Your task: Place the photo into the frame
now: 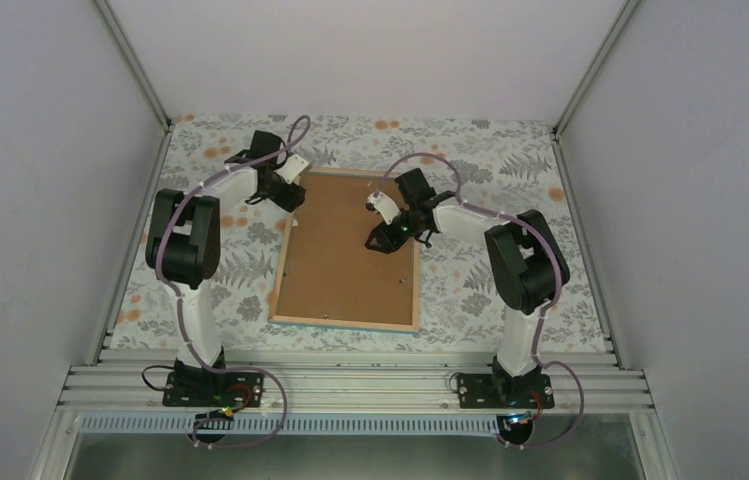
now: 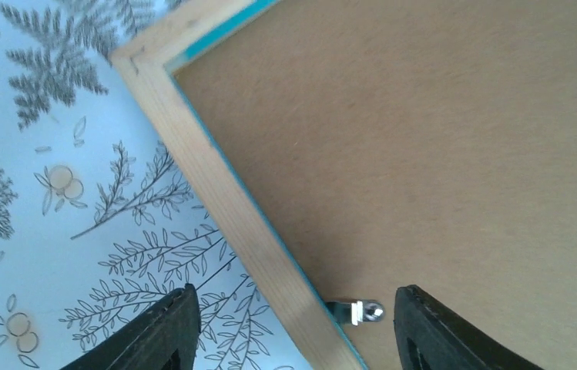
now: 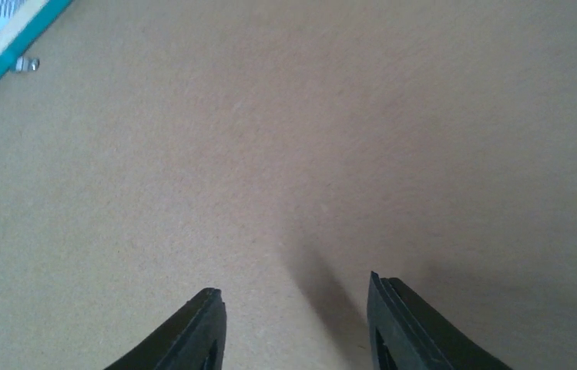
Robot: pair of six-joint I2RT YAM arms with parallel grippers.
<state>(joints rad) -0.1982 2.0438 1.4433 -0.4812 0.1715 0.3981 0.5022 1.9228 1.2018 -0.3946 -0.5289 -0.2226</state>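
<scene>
Frame [image 2: 219, 200]: light wood-coloured back, teal-blue strip along the inner edge.
Backing board [image 2: 439, 154]: plain brown, no pattern.
Table cover [image 2: 46, 193]: pale ground, grey fern and leaf-sprig print, scattered orange blossoms.
Clip [image 2: 362, 311]: silver metal.
Left gripper [image 2: 294, 304]: black.
Right gripper [image 3: 296, 308]: black.
Walls [image 1: 40, 150]: plain pale grey.

Your left arm [image 1: 186, 240] and right arm [image 1: 525, 262] have white links and bulky black joints. A mauve cable [image 1: 183, 318] loops along each. Bases [image 1: 202, 385] and tapered fingers [image 2: 158, 331] are black.
</scene>
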